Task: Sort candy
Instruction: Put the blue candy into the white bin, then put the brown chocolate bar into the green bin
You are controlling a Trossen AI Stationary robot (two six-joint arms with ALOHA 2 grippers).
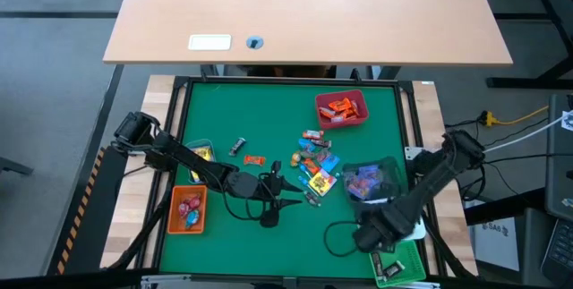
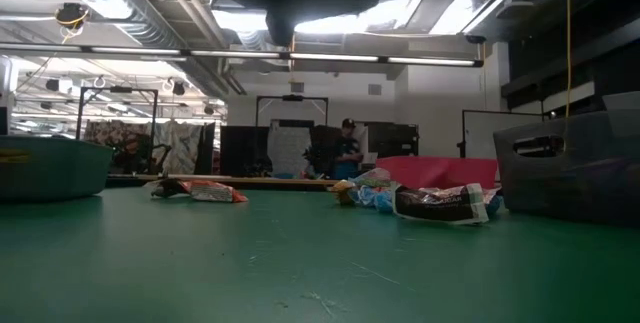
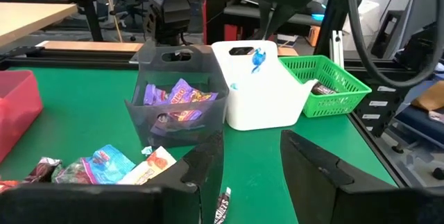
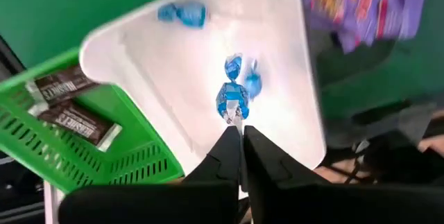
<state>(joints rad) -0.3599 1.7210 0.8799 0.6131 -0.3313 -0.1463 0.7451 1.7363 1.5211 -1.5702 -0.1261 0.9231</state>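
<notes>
The loose candy [image 1: 313,168] lies in a pile mid-table. My left gripper [image 1: 288,192] stands open just left of the pile, well above the green mat. A dark brown candy [image 3: 223,207] lies on the mat just beyond and below its fingertips, untouched. My right gripper [image 4: 241,137] points down over the white bin [image 4: 173,64] at the near right, shut on a blue candy [image 4: 232,102]. Two more blue candies [image 4: 182,14] lie in that bin. The clear bin [image 3: 177,92] holds purple candies, and the green basket [image 4: 76,134] holds dark brown ones. My right gripper pinches the blue candy by its twisted wrapper end [image 4: 234,118] between its two fingertips, coming from above. The candy hangs below the fingers, clear of the white bin's floor, as the left wrist view also shows for the blue candy [image 3: 258,57].
A red bin [image 1: 342,108] with orange-red candies stands at the far right of the mat. An orange bin [image 1: 188,210] with pink ones sits at the near left, and another bin [image 1: 199,152] with yellow ones lies behind it. Two stray candies [image 1: 246,153] lie mid-left.
</notes>
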